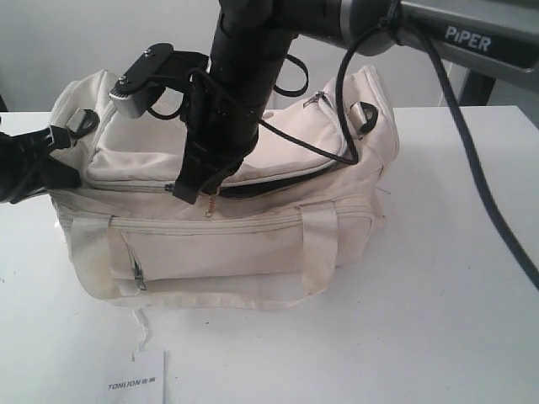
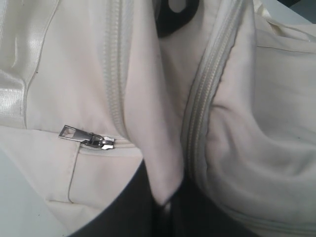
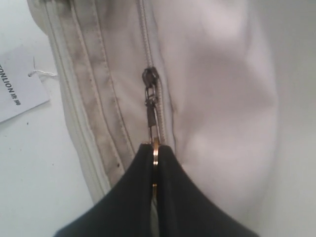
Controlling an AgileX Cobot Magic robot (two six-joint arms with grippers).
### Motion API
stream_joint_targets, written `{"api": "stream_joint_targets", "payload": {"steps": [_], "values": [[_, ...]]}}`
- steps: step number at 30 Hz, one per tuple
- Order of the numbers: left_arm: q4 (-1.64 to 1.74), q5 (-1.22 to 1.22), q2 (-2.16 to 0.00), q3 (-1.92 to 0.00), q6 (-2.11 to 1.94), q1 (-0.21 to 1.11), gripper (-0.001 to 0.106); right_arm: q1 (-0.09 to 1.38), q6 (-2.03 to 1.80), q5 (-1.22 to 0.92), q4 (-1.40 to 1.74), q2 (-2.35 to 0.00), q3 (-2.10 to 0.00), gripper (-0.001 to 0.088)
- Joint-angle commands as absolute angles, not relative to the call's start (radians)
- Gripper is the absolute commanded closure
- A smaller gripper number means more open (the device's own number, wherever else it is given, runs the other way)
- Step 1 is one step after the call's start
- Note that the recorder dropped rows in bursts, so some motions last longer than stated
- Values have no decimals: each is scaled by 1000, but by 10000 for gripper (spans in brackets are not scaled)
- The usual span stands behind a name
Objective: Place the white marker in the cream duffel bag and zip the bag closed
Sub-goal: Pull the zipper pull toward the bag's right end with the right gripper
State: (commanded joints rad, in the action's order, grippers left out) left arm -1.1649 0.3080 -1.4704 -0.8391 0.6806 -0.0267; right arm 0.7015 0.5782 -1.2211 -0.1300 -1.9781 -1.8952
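cream duffel bag on table | right tool at top zipper

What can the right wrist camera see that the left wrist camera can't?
Only the right wrist view: the right fingers pinching the top zipper pull, plus the TONLION card. Only the left wrist view: a silver zipper pull and a black ring. Both: the cream duffel bag.

Exterior view: elevated, looking down at pocket side of cream duffel bag. Both wrist views: pressed close on same bag's fabric.
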Motion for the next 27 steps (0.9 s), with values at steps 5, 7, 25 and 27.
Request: {"api": "stream_joint_targets", "payload": {"steps": [5,7,25,27], "values": [[-1165,308,-1466,-839,687,-27,1050,696,578,-1221,-130,-1974,-1895,868],[-1165,308,-1465,-839,688,-27,1050,696,578,-1221,-130,-1974,-1895,868],[-1165,306,-1465,-839,695,-27,1050,679,574,-1221,-124,-1974,-1895,868],[-1165,304,-1465,-839,695,-27,1050,673,571,-1221,-126,-1974,-1895,868]]}}
